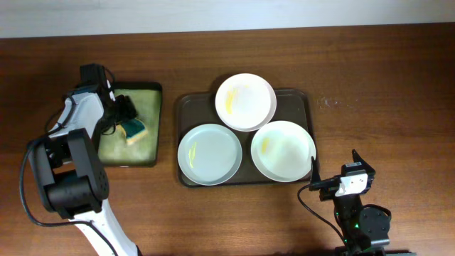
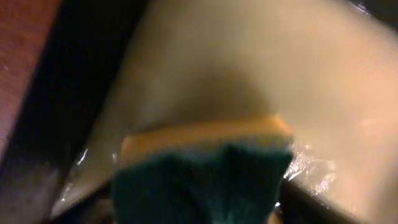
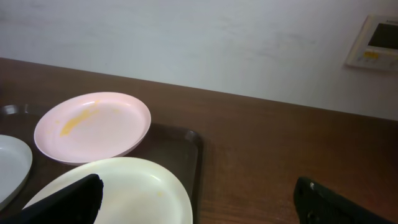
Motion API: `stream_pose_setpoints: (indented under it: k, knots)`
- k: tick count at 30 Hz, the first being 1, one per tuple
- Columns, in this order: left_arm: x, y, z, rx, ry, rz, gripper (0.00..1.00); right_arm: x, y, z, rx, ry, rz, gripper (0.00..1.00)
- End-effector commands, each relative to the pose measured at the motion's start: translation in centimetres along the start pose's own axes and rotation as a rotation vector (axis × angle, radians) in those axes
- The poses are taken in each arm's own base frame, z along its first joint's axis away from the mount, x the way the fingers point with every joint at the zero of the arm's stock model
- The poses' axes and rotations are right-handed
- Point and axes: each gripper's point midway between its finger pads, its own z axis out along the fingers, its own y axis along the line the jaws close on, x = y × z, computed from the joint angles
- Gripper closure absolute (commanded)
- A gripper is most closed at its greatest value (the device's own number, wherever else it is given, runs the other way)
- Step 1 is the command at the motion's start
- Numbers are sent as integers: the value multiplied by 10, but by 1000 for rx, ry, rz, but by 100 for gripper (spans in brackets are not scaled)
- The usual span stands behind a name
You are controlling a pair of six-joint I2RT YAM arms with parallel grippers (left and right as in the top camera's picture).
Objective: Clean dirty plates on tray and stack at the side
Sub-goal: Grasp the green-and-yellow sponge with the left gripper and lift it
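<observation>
Three white plates lie on the dark brown tray [image 1: 298,99]: one at the back [image 1: 245,102] with a yellow smear, a faintly bluish one at the front left [image 1: 210,153], and one at the front right [image 1: 283,150] with a small yellow smear. My left gripper [image 1: 125,119] is over the small black tray, opening around a yellow and green sponge [image 1: 133,129], which fills the bottom of the left wrist view [image 2: 205,168]. My right gripper [image 1: 334,166] is open and empty beside the front right plate [image 3: 124,186]. The back plate [image 3: 93,127] shows beyond it.
The small black tray with yellow-green lining [image 1: 146,146] stands left of the big tray; its lining [image 2: 261,68] shows behind the sponge. The tray's right rim [image 3: 194,155] borders bare brown table [image 1: 377,107]. A white wall with a panel [image 3: 373,40] is behind.
</observation>
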Motion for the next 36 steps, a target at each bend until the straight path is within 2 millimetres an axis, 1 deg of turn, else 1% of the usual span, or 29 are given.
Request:
stream_pose_setpoints:
  k: [1, 2, 4, 5, 7, 8, 9, 10, 11, 12, 14, 15, 17, 19, 21, 24, 26, 27, 29, 31, 33, 34, 35, 36]
  knots:
    - [33, -13, 8, 92, 138, -6, 1, 3, 1, 0, 0, 5, -7, 2]
    - [41, -16, 6, 115, 177, -11, 1, 3, 0, 0, 1, 5, -7, 2]
    - [53, -20, 3, 141, 227, -19, 1, 3, 0, 0, 1, 5, -7, 2]
    - [55, -21, 3, 146, 238, -21, 0, 3, 1, 0, 0, 5, -7, 2]
    - [54, -20, 3, 141, 235, -19, 6, 3, 0, 0, 1, 5, -7, 2]
    - [50, -15, 5, 112, 215, -15, 28, 3, 0, 0, 1, 5, -7, 2]
    - [47, -10, 6, 82, 199, -12, 40, 3, 0, 0, 1, 5, -7, 2]
    - [44, -5, 7, 51, 184, -9, 48, 3, 0, 0, 1, 5, -7, 2]
    - [42, 0, 7, 24, 171, -6, 50, 3, 1, 0, 0, 5, -7, 2]
    - [40, 2, 8, 12, 163, -4, 55, 3, 0, 0, 1, 5, -7, 2]
    - [36, 2, 8, 8, 148, -3, 72, 3, 0, 0, 1, 5, -7, 2]
    - [33, 2, 8, 10, 137, -4, 74, 3, 0, 0, 1, 5, -7, 2]
    - [23, 2, 3, 15, 113, -8, 100, 3, 0, 0, 1, 5, -7, 2]
    - [12, -1, -7, 19, 98, -7, 100, 3, 0, 0, 1, 5, -7, 2]
    - [1, -5, -24, 24, 97, -7, 100, 3, 0, 0, 1, 5, -7, 2]
    - [-26, -14, -85, 34, 91, -7, 100, 3, 1, 0, 0, 5, -7, 2]
    - [-35, -23, -128, 65, 88, -8, 100, 3, 0, 0, 1, 5, -7, 2]
    - [-38, -27, -145, 85, 81, -8, 100, 3, 1, 0, 0, 5, -7, 2]
    - [-41, -35, -166, 126, 70, -6, 100, 3, 0, 0, 1, 5, -7, 2]
    - [-39, -43, -172, 172, 84, -8, 100, 3, 0, 0, 1, 5, -7, 2]
    - [-30, -43, -167, 177, 123, -12, 100, 3, 0, 0, 1, 5, -7, 2]
    - [-24, -42, -160, 170, 152, -16, 100, 3, 0, 0, 1, 5, -7, 2]
    - [-14, -40, -149, 160, 192, -31, 100, 3, 0, 0, 1, 5, -7, 2]
    - [2, -39, -128, 150, 247, -31, 100, 3, 0, 0, 1, 5, -7, 2]
